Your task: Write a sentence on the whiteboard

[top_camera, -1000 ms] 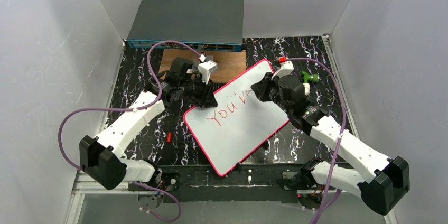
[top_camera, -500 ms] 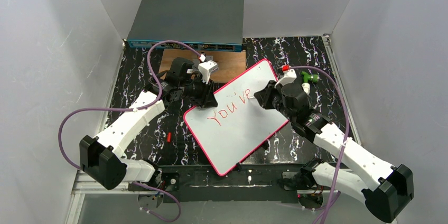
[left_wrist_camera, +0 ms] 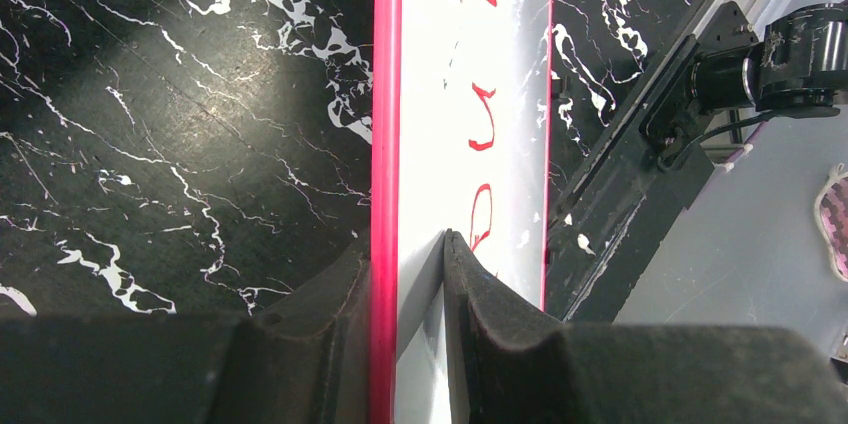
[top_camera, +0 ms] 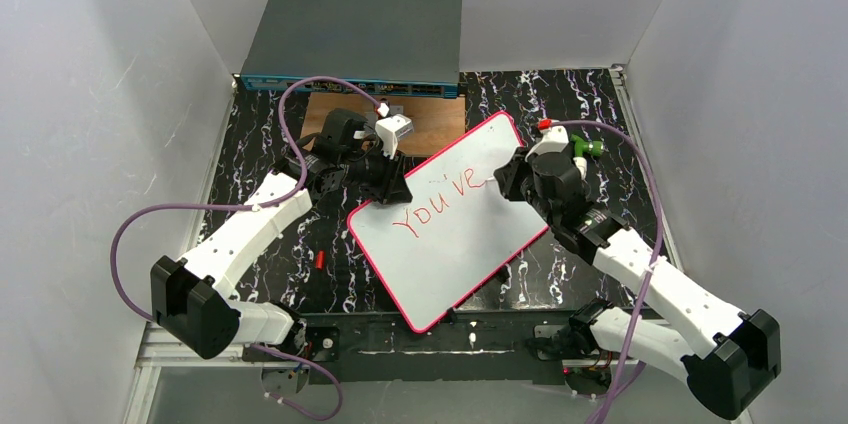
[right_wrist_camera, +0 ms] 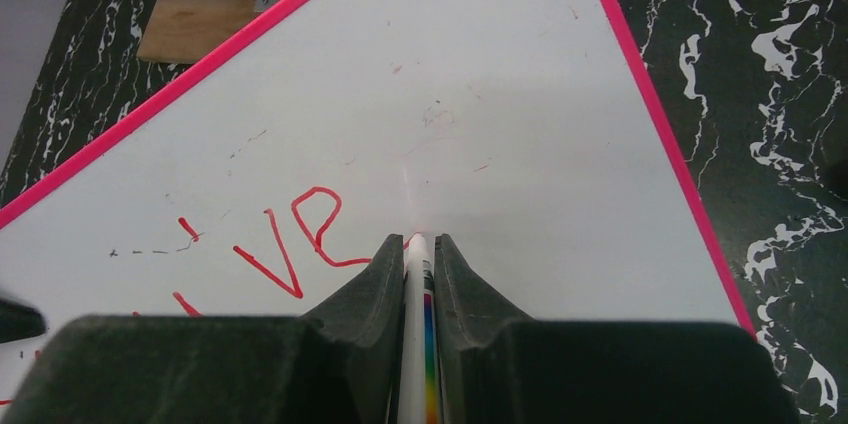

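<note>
The whiteboard (top_camera: 455, 234), white with a pink-red rim, lies tilted on the black marbled table and bears red writing "YOU'VE". It also shows in the left wrist view (left_wrist_camera: 500, 64) and the right wrist view (right_wrist_camera: 500, 94). My left gripper (top_camera: 388, 187) is shut on the board's left edge, its jaws clamping the rim (left_wrist_camera: 385, 144). My right gripper (top_camera: 505, 176) is shut on a white marker with a rainbow stripe (right_wrist_camera: 418, 344). The marker's tip touches the board just right of the last red letter (right_wrist_camera: 320, 234).
A grey network switch box (top_camera: 355, 39) stands at the back. A brown wooden board (top_camera: 430, 119) lies before it, partly under the left arm. A green object (top_camera: 590, 147) lies right of the whiteboard. A small red piece (top_camera: 319, 260) lies on the table at left.
My right gripper has moved rightward along the board with the marker. The writing has grown from "YOU'V" to "YOU'VE". The left gripper has not moved.
</note>
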Tool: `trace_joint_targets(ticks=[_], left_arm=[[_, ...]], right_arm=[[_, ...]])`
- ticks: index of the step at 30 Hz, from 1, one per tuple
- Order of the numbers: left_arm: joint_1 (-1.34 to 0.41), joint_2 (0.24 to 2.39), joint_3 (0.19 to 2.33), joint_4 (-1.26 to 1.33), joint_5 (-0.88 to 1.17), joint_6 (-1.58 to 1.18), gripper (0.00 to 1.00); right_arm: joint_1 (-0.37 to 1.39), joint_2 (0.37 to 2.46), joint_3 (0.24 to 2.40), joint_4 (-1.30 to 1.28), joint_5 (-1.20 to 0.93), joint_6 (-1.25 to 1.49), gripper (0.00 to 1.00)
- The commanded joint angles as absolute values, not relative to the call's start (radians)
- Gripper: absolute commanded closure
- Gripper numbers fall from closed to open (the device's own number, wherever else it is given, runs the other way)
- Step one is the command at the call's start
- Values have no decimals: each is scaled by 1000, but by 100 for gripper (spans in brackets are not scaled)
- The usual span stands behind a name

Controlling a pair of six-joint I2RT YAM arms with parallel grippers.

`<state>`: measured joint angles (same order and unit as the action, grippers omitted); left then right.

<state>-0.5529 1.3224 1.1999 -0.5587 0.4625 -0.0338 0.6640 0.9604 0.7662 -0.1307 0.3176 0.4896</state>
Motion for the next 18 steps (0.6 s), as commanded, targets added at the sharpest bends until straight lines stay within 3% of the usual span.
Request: trace_joint_targets(ticks=[1,11,18], left_arm=[[-560,1338,1205,-630,296,101,100],[-560,1331,1211,-632,287,108,100],[-560,1323,1198,-614,294,96,100]], right_arm=[[647,964,836,-130,339,442,99],[647,823,883,-212,103,414,99],[647,695,833,-305,97,433,99]])
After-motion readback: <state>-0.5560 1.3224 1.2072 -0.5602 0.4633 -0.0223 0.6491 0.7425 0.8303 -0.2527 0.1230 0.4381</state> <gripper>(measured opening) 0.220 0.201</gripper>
